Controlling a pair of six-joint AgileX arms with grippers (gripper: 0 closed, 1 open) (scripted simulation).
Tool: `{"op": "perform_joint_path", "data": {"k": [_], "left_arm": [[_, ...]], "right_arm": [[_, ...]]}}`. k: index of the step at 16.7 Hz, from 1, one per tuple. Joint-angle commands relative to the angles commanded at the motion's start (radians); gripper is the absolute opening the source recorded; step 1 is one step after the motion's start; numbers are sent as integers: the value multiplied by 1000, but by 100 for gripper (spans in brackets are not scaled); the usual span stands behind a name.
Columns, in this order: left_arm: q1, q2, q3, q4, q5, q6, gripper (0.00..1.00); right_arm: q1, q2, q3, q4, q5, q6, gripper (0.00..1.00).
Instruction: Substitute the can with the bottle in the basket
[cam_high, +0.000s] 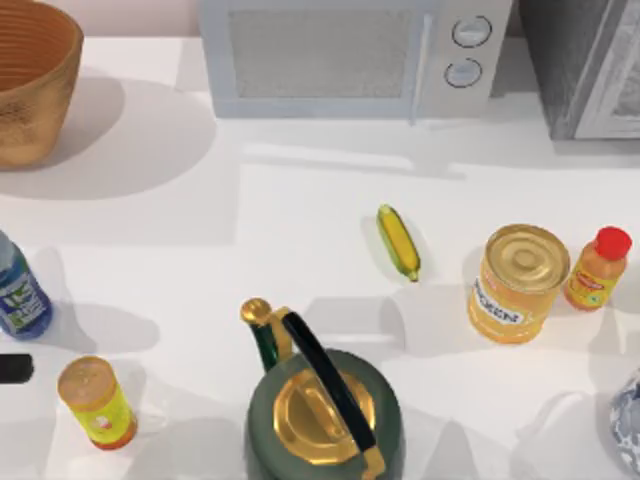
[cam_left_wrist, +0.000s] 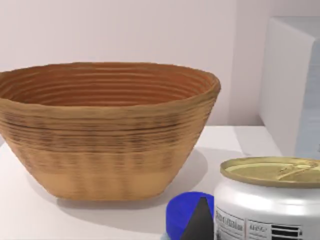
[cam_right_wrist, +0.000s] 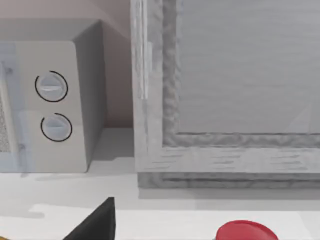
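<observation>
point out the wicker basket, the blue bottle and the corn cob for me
wicker basket (cam_left_wrist: 100, 145), left wrist view, on its ribbed outer wall.
blue bottle (cam_high: 18, 295), top view, on its label at the table's left edge.
corn cob (cam_high: 398, 241), top view, on the cob's yellow middle.

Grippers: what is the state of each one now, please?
Left gripper: beside the can, state cannot be told.
Right gripper: cannot be told.

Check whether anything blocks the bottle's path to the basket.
Nothing visible does. The clear-blue plastic bottle stands at the table's left edge; bare white tabletop separates it from the round woven wicker basket.
</observation>
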Motion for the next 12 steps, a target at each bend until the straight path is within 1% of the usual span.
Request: {"op": "perform_joint_path", "data": {"k": [4,6,9,12], "left_arm": [[2,13,4,2,3,2,0],[-3,57,25,25,23,2,0],[-24,196,92,97,91,4,0],[-56,404,191,203,194,6,0]], "right_arm": [[0,0,0,0,0,0,100],[0,0,0,0,0,0,100],[0,0,0,0,0,0,100],[0,0,0,0,0,0,100]]}}
